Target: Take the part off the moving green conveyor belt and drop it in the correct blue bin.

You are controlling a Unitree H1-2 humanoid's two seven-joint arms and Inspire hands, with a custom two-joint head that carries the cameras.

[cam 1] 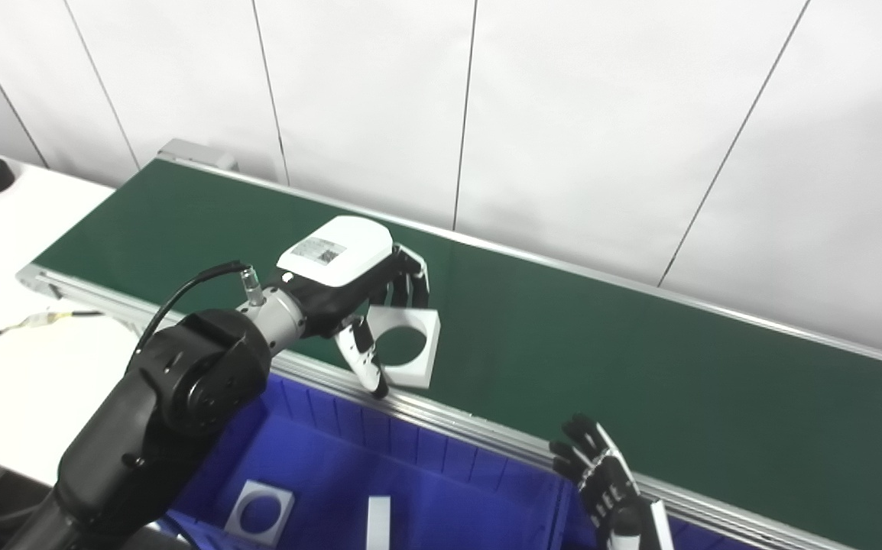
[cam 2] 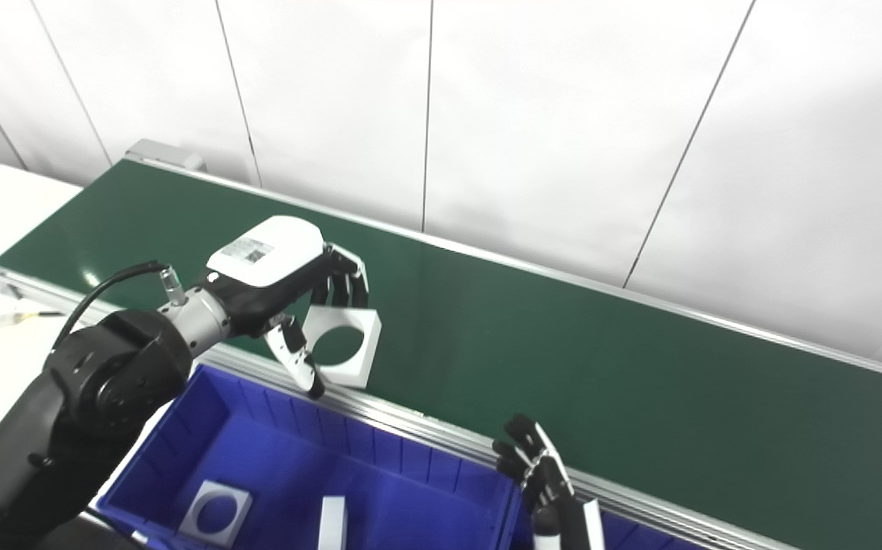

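Part: we saw the white square part (cam 1: 404,345) with its round hole at the belt's (cam 1: 601,359) near edge, above the bin (cam 1: 441,473).
Left robot hand (cam 1: 368,305): fingers and thumb closed on the part.
Right robot hand (cam 1: 601,477): empty, fingers spread, beside the belt rail.
Bin: two white pieces inside.
Room: white counter (cam 1: 13,229) left, white panelled wall (cam 1: 601,114) behind.

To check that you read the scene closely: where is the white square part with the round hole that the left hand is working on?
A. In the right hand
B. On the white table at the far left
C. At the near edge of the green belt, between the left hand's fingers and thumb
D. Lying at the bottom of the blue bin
C: the white square part sits at the green belt's near edge, with the left hand curled around it.
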